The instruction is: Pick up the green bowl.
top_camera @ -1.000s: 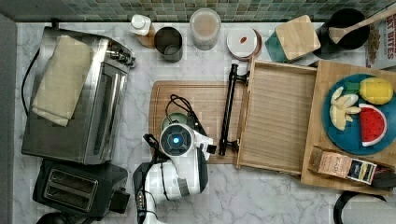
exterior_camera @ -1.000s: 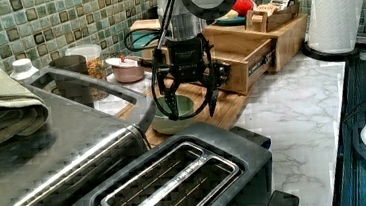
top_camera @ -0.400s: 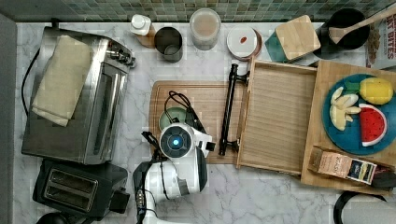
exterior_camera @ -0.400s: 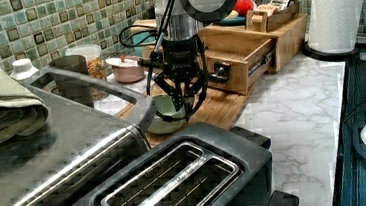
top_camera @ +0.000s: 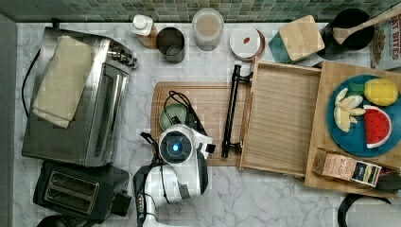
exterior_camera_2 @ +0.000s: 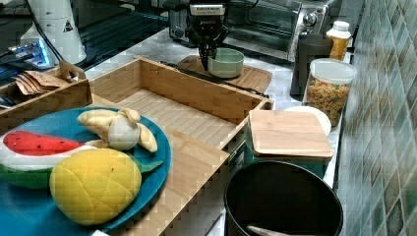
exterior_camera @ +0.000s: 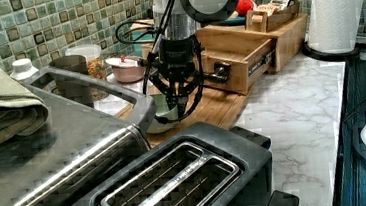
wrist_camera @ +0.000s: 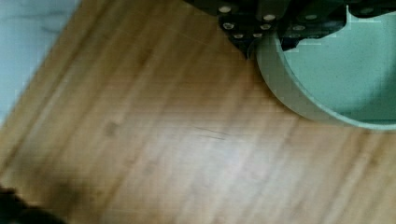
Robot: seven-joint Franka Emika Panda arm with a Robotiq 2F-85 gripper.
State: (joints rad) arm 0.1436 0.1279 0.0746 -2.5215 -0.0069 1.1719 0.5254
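The green bowl [top_camera: 171,116] is small, round and pale sage. It rests at the top view's left end of a wooden cutting board [top_camera: 213,101]. My arm's head covers its lower edge in the top view. In the wrist view the bowl [wrist_camera: 336,74] has its rim between my two black fingers, one outside the wall and one inside. My gripper [wrist_camera: 268,44] is shut on that rim. The right view shows the gripper [exterior_camera_2: 205,61] coming straight down onto the bowl's [exterior_camera_2: 227,61] left edge. In the left view the gripper [exterior_camera: 173,104] stands over the bowl [exterior_camera: 162,117]. The bowl is still on the board.
A steel toaster oven [top_camera: 80,94] and a black toaster [top_camera: 78,189] stand close to the board. A wooden drawer [top_camera: 281,113] with a black handle [top_camera: 230,109] borders it. A steel cup [top_camera: 171,43], a jar and a white lid [top_camera: 247,42] line the wall. A teal plate [top_camera: 364,142] holds fruit.
My fingers have shifted slightly toward the top view's top, so more of the bowl shows. In the left view the fingers have drawn together onto the bowl's rim.
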